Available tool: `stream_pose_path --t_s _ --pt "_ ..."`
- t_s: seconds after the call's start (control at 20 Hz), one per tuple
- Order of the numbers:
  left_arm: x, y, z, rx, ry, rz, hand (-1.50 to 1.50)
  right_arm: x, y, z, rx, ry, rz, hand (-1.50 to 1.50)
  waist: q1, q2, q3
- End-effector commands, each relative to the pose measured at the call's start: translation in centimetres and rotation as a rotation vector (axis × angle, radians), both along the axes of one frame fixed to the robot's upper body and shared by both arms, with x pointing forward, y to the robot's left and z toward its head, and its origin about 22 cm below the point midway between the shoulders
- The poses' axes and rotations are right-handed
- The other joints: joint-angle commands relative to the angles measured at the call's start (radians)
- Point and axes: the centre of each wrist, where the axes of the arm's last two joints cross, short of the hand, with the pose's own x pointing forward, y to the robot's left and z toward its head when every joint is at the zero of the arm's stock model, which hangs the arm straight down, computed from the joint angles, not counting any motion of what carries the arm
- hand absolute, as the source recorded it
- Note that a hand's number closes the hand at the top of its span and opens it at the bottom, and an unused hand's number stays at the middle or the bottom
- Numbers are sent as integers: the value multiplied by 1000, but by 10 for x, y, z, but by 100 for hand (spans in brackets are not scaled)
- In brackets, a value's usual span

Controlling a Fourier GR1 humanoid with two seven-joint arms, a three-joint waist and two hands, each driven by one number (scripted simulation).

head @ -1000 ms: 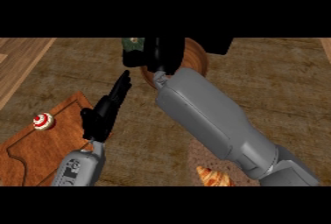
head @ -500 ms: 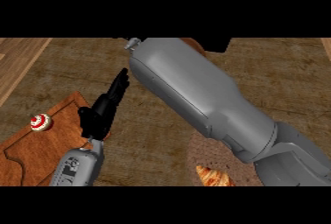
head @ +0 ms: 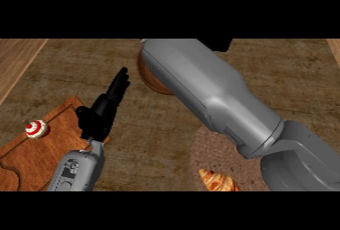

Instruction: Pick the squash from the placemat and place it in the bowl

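No squash shows in the head view. A brown wooden bowl [head: 150, 77] stands at the back of the counter, mostly hidden under my right forearm [head: 212, 99]. My right hand [head: 221, 43] is out of view past the top edge. A round brown placemat [head: 211, 150] lies at the lower right, partly under that arm. My left hand [head: 106, 105] is open with straight fingers pointing up, resting left of the bowl, over the corner of a wooden board.
A wooden cutting board [head: 46, 155] lies at the lower left with a red-and-white striped ball [head: 36, 129] on it. A croissant [head: 216, 180] sits on the placemat's front edge. A lighter wooden strip [head: 16, 63] runs along the far left.
My right arm has pushed further forward over the bowl, so its hand has gone out of view at the top. The left hand has not moved.
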Motion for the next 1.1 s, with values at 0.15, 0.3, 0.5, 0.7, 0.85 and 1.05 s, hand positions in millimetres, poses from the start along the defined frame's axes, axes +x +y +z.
stream_pose_path --t_s 0.15,0.3,0.5,0.7,0.85,1.05 --pt "-4 6 -3 -13 -4 26 0 16 -26 -44 35 73 -163 150 -27 2 3" --pt "-10 14 -9 10 7 37 0 17 -34 -62 -9 111 -183 150 -24 -1 4" --pt "1 13 6 1 -12 57 0 19 -51 -94 33 152 -181 150 -47 -1 5" --pt "-9 10 -7 -7 1 50 0 20 -53 -90 203 222 -173 150 -44 0 6" --pt "-3 12 -12 7 -12 55 0 13 -67 -126 252 268 -105 -150 -56 3 7" --pt "-12 7 -5 5 -3 41 0 4 -72 -146 313 232 9 -150 -48 0 8"
